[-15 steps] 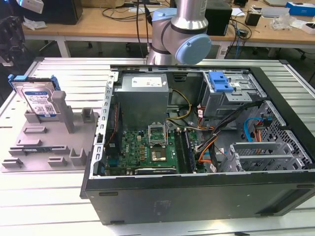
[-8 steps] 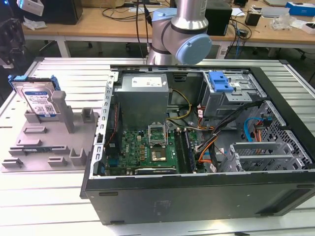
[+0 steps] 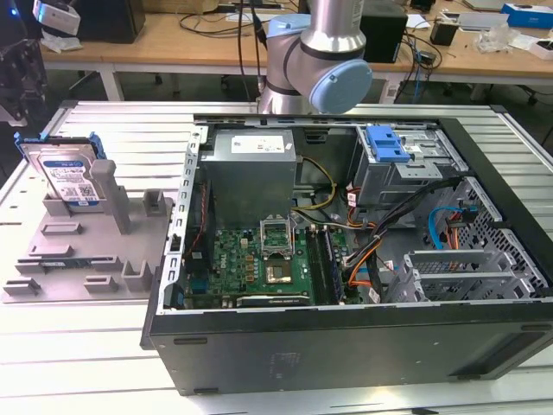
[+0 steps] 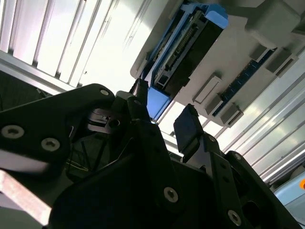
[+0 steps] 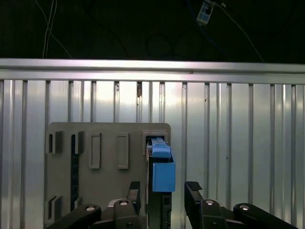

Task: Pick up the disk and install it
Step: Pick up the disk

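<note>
The disk point(image 3: 69, 177) stands on edge in a slot of a grey holder point(image 3: 86, 259) at the exterior view's left; it is silver with a white-and-blue label and a blue bracket. In both wrist views my gripper point(image 5: 163, 190) is open, and its two black fingers point(image 5: 193, 190) flank the blue bracket end of the disk point(image 5: 163, 172) with a gap on each side. In the second wrist view the disk point(image 4: 186, 62) lies just beyond the open gripper point(image 4: 162, 109), still seated in the holder point(image 4: 248, 52).
An open computer case point(image 3: 346, 324) lies to the exterior view's right of the holder, with a grey metal box point(image 3: 251, 173), a motherboard point(image 3: 259, 259) and a silver cage with a blue tab point(image 3: 386, 143) inside. The ribbed metal table point(image 3: 78, 346) carries both. Desks with clutter stand behind.
</note>
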### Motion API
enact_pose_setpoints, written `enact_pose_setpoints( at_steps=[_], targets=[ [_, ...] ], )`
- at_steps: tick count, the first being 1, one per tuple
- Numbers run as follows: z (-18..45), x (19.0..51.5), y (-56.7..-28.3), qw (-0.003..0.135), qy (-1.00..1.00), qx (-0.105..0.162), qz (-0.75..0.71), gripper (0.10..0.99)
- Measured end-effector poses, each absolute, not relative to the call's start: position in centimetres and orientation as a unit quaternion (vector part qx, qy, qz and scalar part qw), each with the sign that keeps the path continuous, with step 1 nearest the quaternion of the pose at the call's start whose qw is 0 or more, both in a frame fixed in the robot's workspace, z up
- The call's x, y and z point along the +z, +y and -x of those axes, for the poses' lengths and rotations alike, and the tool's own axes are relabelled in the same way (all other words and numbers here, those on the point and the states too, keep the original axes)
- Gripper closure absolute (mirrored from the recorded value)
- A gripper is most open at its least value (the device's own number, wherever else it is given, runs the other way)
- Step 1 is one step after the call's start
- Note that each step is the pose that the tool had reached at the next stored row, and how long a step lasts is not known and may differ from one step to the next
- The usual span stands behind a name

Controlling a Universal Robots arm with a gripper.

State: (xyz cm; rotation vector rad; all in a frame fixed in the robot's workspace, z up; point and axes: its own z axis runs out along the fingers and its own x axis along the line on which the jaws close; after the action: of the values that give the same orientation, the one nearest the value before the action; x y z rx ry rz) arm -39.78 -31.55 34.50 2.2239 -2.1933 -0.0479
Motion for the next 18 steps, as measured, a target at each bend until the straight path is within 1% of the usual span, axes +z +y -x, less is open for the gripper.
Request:
enact_pose_setpoints(
  at_steps=[18],
  targets=[
    [40.2, 32.5, -31.1, 0.009, -0.702, -0.015, -0.712, 0.588]
  ],
)
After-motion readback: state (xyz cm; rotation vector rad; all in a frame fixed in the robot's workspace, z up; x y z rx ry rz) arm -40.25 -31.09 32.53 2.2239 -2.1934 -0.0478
